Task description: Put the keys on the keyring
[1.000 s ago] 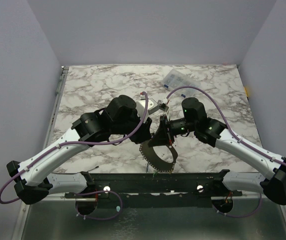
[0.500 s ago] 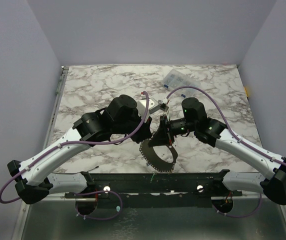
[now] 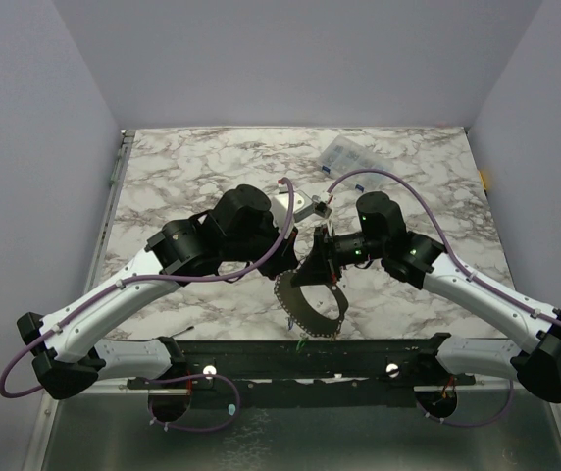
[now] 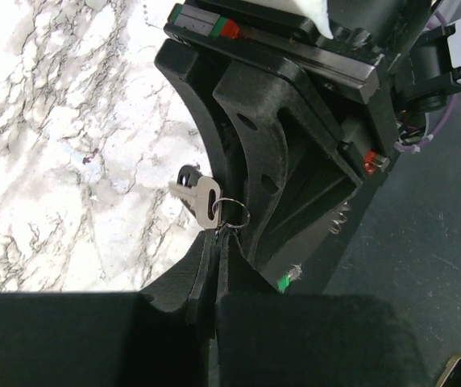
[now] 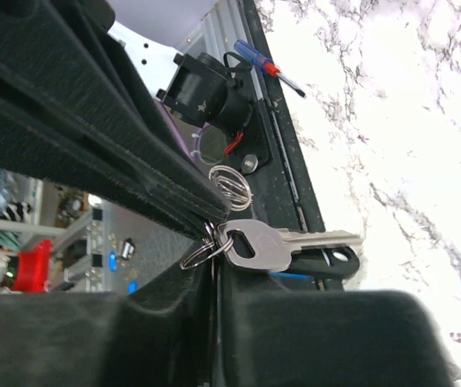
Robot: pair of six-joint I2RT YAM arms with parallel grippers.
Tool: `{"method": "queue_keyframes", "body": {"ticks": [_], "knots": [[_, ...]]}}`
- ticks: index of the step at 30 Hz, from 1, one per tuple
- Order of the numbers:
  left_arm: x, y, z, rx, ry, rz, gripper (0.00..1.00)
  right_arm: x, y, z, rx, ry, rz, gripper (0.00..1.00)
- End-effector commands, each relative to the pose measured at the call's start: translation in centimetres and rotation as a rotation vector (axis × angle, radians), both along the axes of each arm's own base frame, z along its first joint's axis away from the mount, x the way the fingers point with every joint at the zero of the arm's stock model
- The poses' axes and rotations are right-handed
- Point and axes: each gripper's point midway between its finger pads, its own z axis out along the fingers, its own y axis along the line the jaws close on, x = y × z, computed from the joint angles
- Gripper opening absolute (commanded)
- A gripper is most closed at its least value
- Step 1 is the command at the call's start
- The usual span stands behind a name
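Observation:
My two grippers meet tip to tip over the middle of the table, left gripper (image 3: 300, 257) and right gripper (image 3: 318, 261). Between them is a small silver split keyring (image 5: 202, 250), also in the left wrist view (image 4: 232, 214). The left gripper is shut on it from one side, and the right gripper (image 5: 216, 242) is starting to open on the other. A silver key (image 5: 272, 243) hangs with the ring's wire through the hole in its head; it also shows in the left wrist view (image 4: 198, 193). A black-headed key (image 5: 331, 263) lies behind it.
A large dark hoop (image 3: 288, 312) sits near the front rail below the grippers. A clear compartment box (image 3: 344, 153) stands at the back. A second split ring (image 5: 230, 184) and a blue-and-red screwdriver (image 5: 264, 68) lie by the rail. A small green bit (image 3: 300, 345) is on the rail.

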Motion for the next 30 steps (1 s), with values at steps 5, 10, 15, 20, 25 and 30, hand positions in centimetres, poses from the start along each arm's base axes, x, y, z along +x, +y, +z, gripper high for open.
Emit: {"method": "queue_keyframes", "body": {"ticks": [5,10,15,20,25,30], "knots": [[0.0,0.0,2.8,-0.094,-0.065,0.008,0.0,1.0,0.4,2.9,0.066,-0.073,-0.058,0.34],[0.1,0.2,3.2,-0.111,-0.088,0.018,0.0,1.1,0.5,3.0,0.07,-0.076,-0.055,0.36],[0.5,0.5,3.2,-0.105,-0.116,0.033,0.0,1.1,0.1,2.9,0.059,-0.079,-0.074,0.42],[0.8,1.0,3.7,-0.104,-0.154,0.04,0.0,1.7,-1.2,3.3,0.011,-0.144,-0.139,0.53],[1.0,1.2,3.8,-0.104,-0.175,0.043,0.0,2.5,-2.8,4.1,-0.028,-0.234,-0.219,0.59],[0.9,1.2,4.0,-0.113,-0.187,0.033,0.0,3.1,-4.2,4.3,-0.068,-0.313,-0.272,0.6]]}}
